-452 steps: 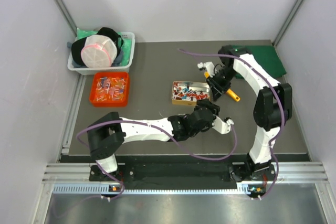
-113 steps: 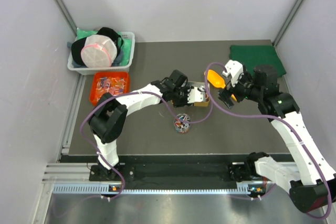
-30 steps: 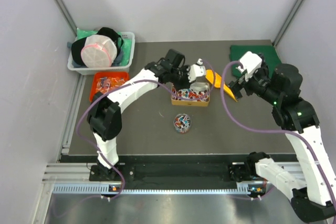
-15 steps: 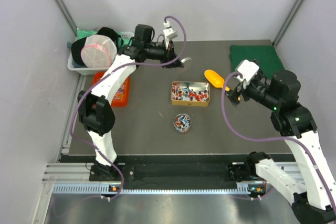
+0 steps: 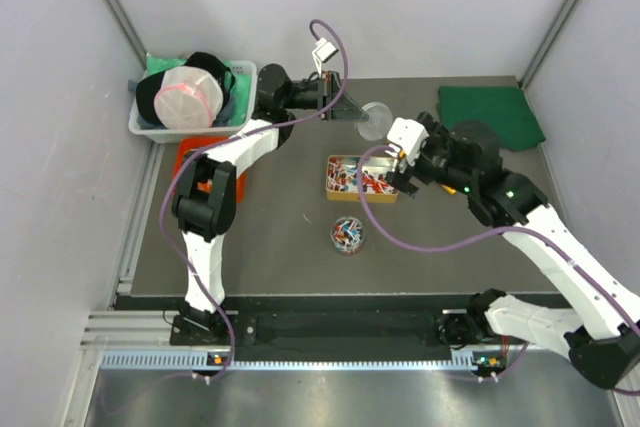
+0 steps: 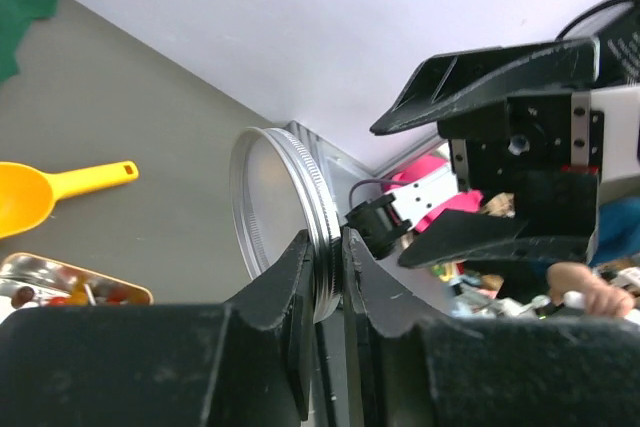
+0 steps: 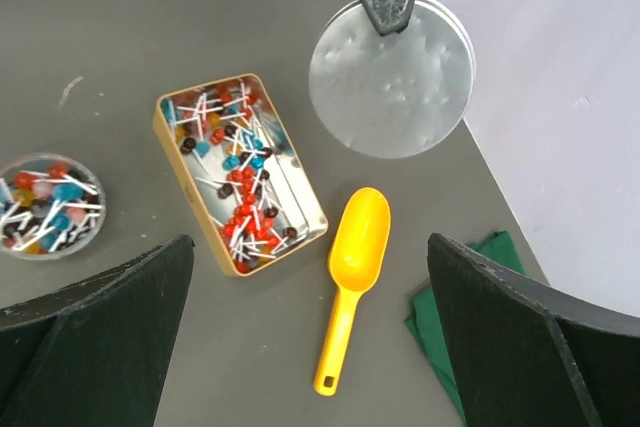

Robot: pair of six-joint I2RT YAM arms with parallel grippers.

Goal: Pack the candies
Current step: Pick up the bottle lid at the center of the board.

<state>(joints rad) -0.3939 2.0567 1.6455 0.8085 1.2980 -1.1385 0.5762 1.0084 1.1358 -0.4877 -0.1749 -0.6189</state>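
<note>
Left tool (image 6: pixel 325 247) is clamping the ridged rim of a round, silvery metal lid (image 6: pixel 270 197); right tool (image 7: pixel 312 307) is gaping wide above glossy candies (image 7: pixel 235 182).

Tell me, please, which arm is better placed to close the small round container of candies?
Left: the left fingers grip the round metal lid by its rim, held aloft, while the right fingers stand open and empty above the tin.

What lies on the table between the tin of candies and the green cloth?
The yellow scoop lies between the tin and the green cloth, its bowl close to the tin's corner. The right wrist view shows it.
</note>
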